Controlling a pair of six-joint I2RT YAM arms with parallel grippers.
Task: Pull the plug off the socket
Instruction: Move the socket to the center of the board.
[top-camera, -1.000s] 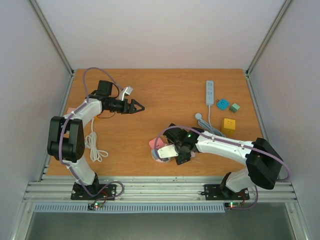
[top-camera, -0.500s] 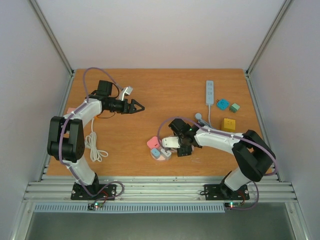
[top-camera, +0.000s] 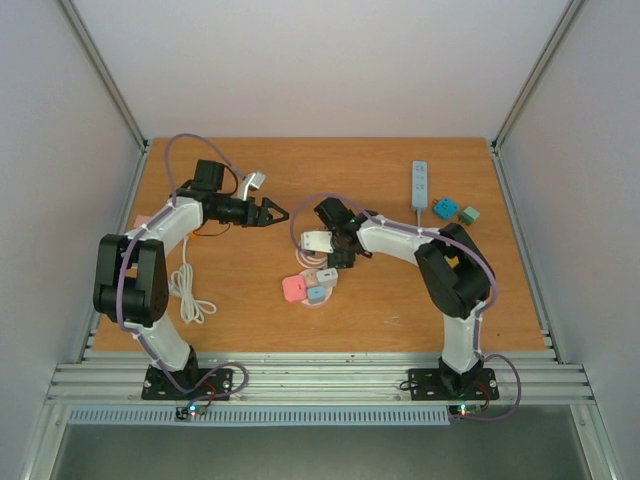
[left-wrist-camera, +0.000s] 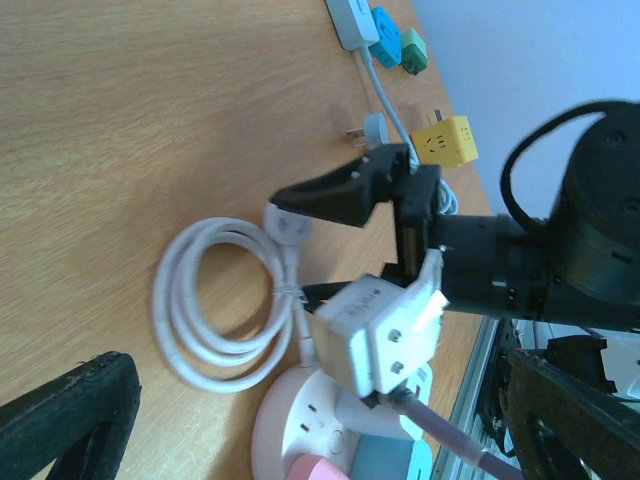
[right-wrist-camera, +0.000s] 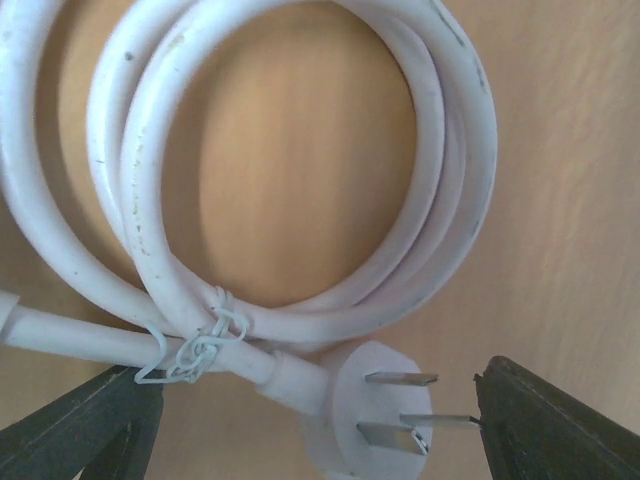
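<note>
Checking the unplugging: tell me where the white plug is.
In the right wrist view, the white plug lies on the table, prongs bare, straddled by the open right tool, beside its coiled cable.

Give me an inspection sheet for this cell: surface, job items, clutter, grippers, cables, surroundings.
Surface: wooden table, no damage visible.
Job's things: round pink socket near front centre, with a pink block and a blue block sitting on it; white plug lies free on the wood, prongs bare.
Clutter: white power strip, teal cube, green cube and yellow cube, all at the right.
Grippers: left gripper open, empty; right gripper open, one finger either side of the white plug, not closed on it.
Cables: coiled white cable, wire-tied, runs to the plug; second white cable by the left arm.
Surroundings: white walls, aluminium rail at near edge.
</note>
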